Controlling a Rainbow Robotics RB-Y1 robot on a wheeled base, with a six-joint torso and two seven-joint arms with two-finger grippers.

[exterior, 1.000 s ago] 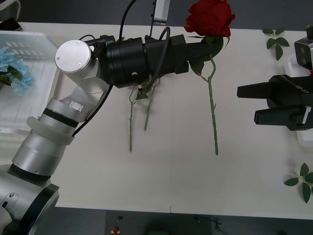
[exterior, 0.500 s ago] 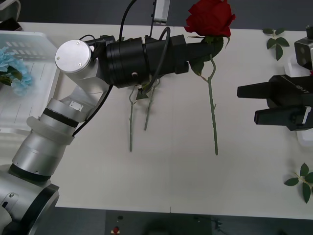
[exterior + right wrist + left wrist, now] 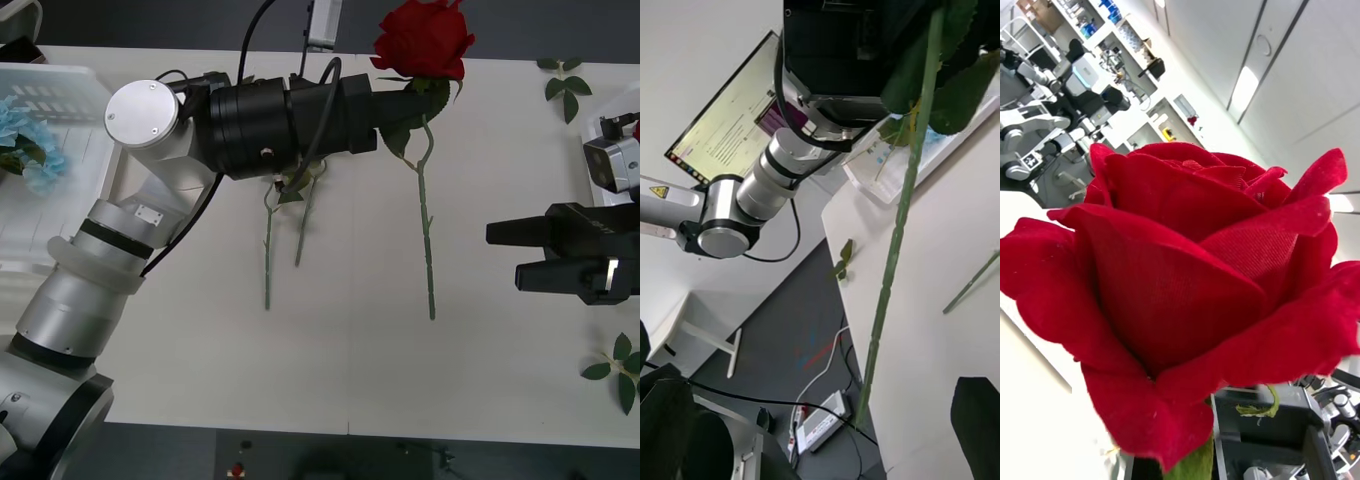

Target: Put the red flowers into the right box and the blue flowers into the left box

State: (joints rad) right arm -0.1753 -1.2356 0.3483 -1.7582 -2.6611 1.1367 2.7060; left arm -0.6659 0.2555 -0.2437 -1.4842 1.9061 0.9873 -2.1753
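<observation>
A red flower (image 3: 418,38) hangs over the table's middle, its long green stem (image 3: 428,230) pointing down. My left gripper (image 3: 398,100) is shut on the stem just under the bloom (image 3: 1180,285). My right gripper (image 3: 505,255) is open, to the right of the stem's lower half and apart from it. Beyond its two black fingers (image 3: 670,427) the stem (image 3: 899,225) crosses the right wrist view. Blue flowers (image 3: 20,140) lie in the left box (image 3: 70,90), a slotted white basket at the far left. A white rim of the right box (image 3: 600,125) shows at the right edge.
Two more green stems (image 3: 268,250) lie on the table under my left arm, their heads hidden by it. Loose leaf sprigs lie at the back right (image 3: 565,85) and the front right (image 3: 615,370).
My left arm has shifted the rose only a touch left. My right gripper has moved nearer the table's front edge, still open.
</observation>
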